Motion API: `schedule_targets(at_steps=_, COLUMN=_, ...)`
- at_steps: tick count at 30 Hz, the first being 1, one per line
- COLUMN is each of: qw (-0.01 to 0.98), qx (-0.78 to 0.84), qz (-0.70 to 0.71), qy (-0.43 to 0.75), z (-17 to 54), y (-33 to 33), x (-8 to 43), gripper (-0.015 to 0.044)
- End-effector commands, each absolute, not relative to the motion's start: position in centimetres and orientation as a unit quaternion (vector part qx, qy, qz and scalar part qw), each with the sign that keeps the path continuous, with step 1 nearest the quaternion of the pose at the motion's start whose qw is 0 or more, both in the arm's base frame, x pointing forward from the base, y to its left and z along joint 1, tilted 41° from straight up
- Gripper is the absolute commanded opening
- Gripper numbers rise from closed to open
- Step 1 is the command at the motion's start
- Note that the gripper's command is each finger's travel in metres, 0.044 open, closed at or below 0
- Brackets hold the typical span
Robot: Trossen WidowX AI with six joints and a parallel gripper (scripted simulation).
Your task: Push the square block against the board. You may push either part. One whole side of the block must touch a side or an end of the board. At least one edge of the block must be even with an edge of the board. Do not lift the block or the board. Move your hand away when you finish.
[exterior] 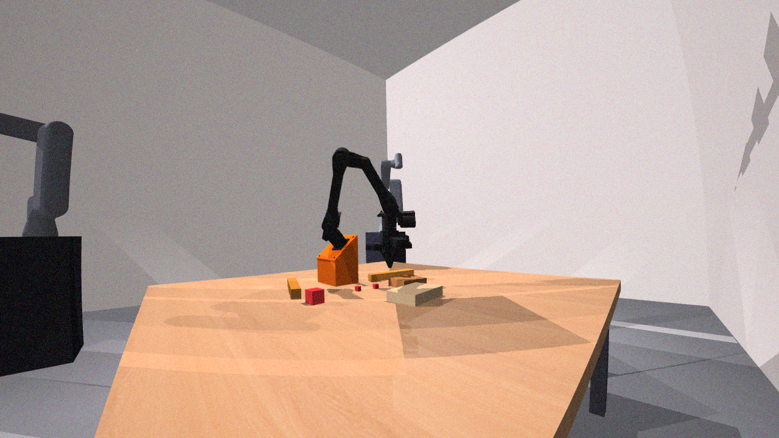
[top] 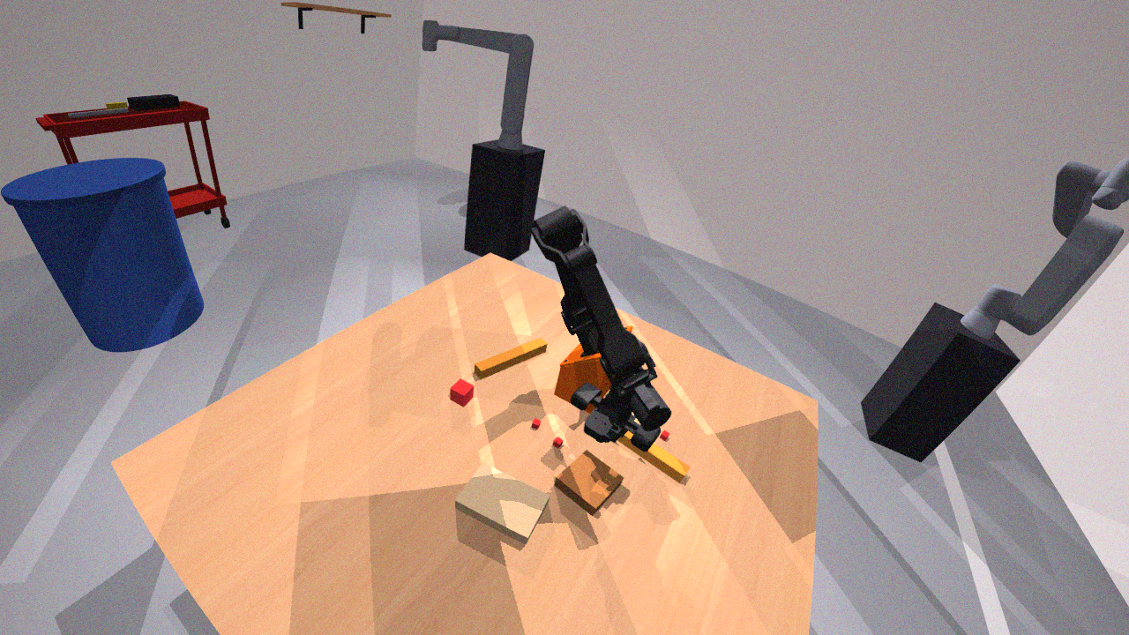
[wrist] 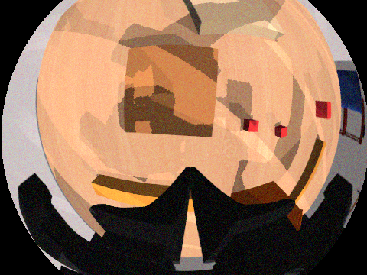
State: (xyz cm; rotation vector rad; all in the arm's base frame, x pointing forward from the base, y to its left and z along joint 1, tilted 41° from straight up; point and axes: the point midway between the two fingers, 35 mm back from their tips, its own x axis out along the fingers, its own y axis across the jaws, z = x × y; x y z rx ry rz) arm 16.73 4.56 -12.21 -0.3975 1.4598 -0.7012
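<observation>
The square block (top: pixel 587 480) (exterior: pixel 408 281) (wrist: pixel 191 92) is orange-brown and lies flat on the table. The board (top: pixel 501 505) (exterior: pixel 409 294) (wrist: pixel 237 17) is beige, larger, and lies flat beyond the block in the wrist view, partly cut off at the top. A narrow gap separates them. In the wrist view the board's near side sits offset to the right of the block. My gripper (exterior: pixel 389 266) (wrist: pixel 189 171) is shut and empty, with its tips raised above the table on the block's side away from the board. In the top view the fingertips are hidden by the gripper's body.
A yellow bar (top: pixel 665 460) (exterior: pixel 391 275) (wrist: pixel 118 194) lies near the block, under the gripper. Another yellow bar (top: pixel 511 359) (exterior: pixel 294 288) and a larger red cube (top: pixel 461 392) (exterior: pixel 314 296) (wrist: pixel 323 109) lie farther off. Small red cubes (top: pixel 557 442) (wrist: pixel 251 125) lie beside the block.
</observation>
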Motion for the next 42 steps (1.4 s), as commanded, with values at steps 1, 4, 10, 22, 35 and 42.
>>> schedule_targets(at_steps=1, qw=0.678, qx=-0.159, qz=-0.327, qy=0.639, z=-11.7, y=3.8, x=16.1, gripper=0.0000)
schedule_targets(at_steps=4, qw=0.678, qx=-0.159, qz=-0.327, qy=0.639, z=-11.9, y=3.6, x=16.1, gripper=0.0000)
schedule_targets(at_steps=10, qw=0.678, qx=-0.160, qz=-0.328, qy=0.638, z=-15.8, y=0.1, x=15.9, gripper=0.0000)
schedule_targets(at_steps=22, qw=0.678, qx=-0.160, qz=-0.327, qy=0.638, z=-15.8, y=0.1, x=16.4, gripper=0.0000)
schedule_targets(at_steps=35, qw=0.678, qx=-0.160, qz=-0.327, qy=0.638, z=-15.8, y=0.1, x=17.3, gripper=0.0000)
schedule_targets(at_steps=42, qw=0.678, qx=-0.160, qz=-0.326, qy=0.638, z=-15.8, y=0.0, x=17.9, gripper=0.0000)
